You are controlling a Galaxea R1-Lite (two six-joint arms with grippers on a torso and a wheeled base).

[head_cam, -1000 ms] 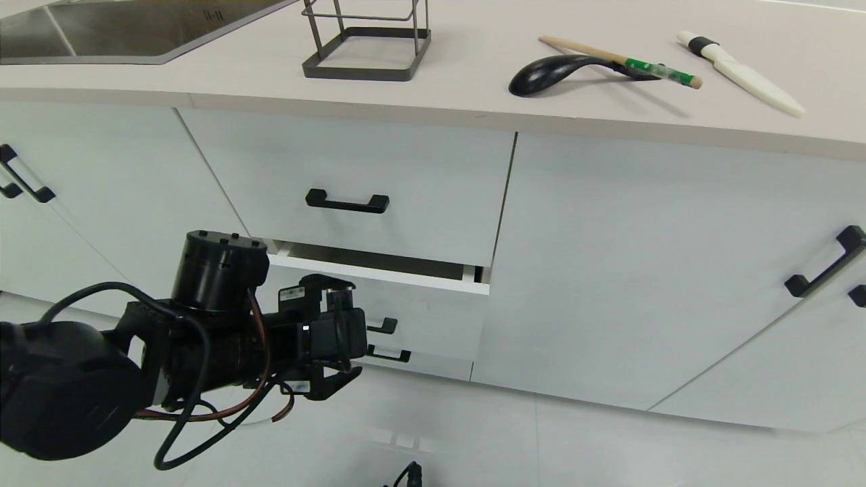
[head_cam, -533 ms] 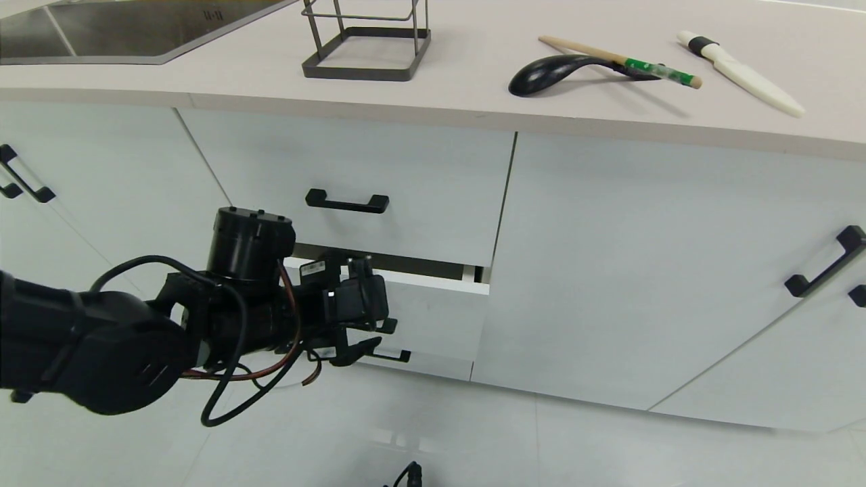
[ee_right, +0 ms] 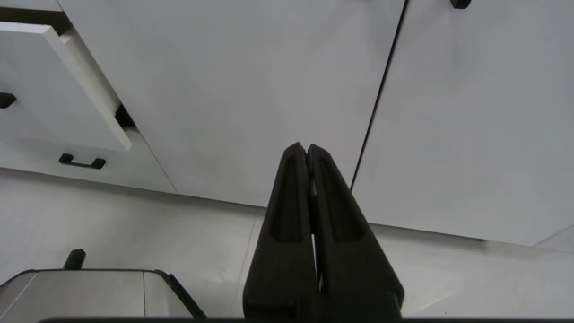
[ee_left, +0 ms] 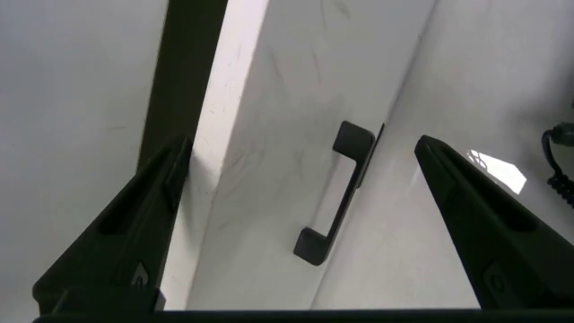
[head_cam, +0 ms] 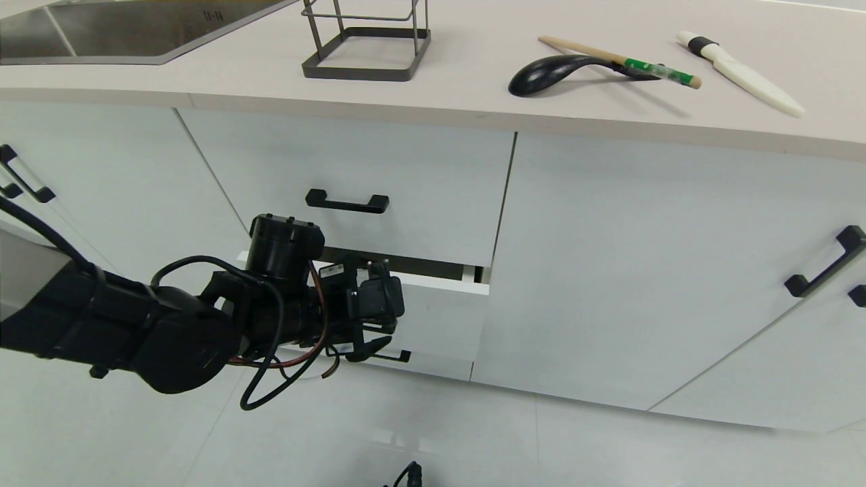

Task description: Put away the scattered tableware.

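On the counter lie a black spoon (head_cam: 541, 74), a wooden stick with a green wrap (head_cam: 619, 62) resting across the spoon's handle, and a white knife (head_cam: 741, 73). Below them, the middle drawer (head_cam: 440, 311) stands slightly pulled out. My left gripper (head_cam: 385, 308) is right in front of that drawer, open, with the black drawer handle (ee_left: 339, 193) lying ahead between its two fingers (ee_left: 134, 233) and untouched. My right gripper (ee_right: 309, 206) is shut on nothing, low in front of the white cabinet doors (ee_right: 269, 90).
A dark wire rack (head_cam: 365, 40) stands on the counter left of the spoon, and a steel sink (head_cam: 101, 27) is at the far left. The top drawer's handle (head_cam: 347, 201) is above my left gripper. Light floor tiles (head_cam: 541, 439) lie below the cabinets.
My left arm has moved forward and to the right, bringing the open gripper close to the middle drawer's front. The drawer and the counter items have not moved.
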